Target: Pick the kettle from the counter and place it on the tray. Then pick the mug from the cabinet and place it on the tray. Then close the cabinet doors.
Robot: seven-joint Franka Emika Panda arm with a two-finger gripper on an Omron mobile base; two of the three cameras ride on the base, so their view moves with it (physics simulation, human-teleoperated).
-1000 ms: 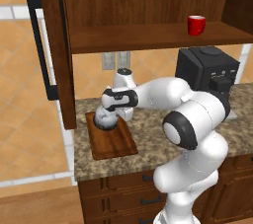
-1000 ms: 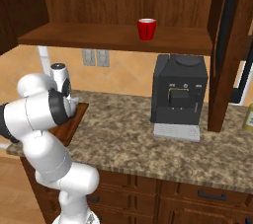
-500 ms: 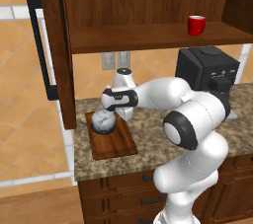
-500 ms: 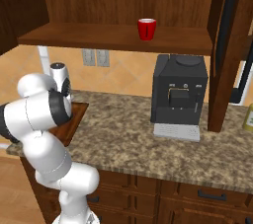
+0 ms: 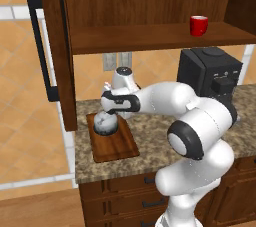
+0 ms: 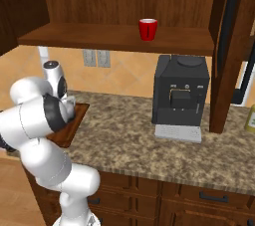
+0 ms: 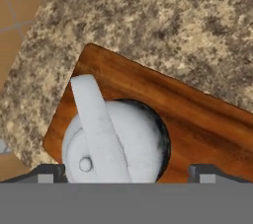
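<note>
The silvery-grey kettle (image 5: pixel 106 123) stands upright on the dark reddish-brown tray (image 5: pixel 116 144), near the tray's back end on the speckled counter (image 5: pixel 160 133). My gripper (image 5: pixel 109 112) hangs just above it, open, with nothing held. Looking down in the hand view, the kettle (image 7: pixel 118 141) and its arched handle lie between the spread fingertips (image 7: pixel 49 171), with the tray (image 7: pixel 207 124) beneath. The red mug (image 5: pixel 198 25) stands on the cabinet shelf (image 5: pixel 150 38), to the right; it is also in the right base view, mug (image 6: pixel 147 29). Both cabinet doors stand open: left door (image 5: pixel 55 46), right door (image 6: pixel 226 46).
A big black coffee machine (image 5: pixel 210 73) stands on the counter under the mug, to the right of the tray. A yellowish bottle (image 6: pixel 250 118) is at the far right edge. Wall sockets (image 6: pixel 96 57) sit behind the tray. Dark drawers (image 5: pixel 150 191) run below the counter.
The gripper let go of the kettle on the tray and rose a little above it. The kettle stays on the tray.
</note>
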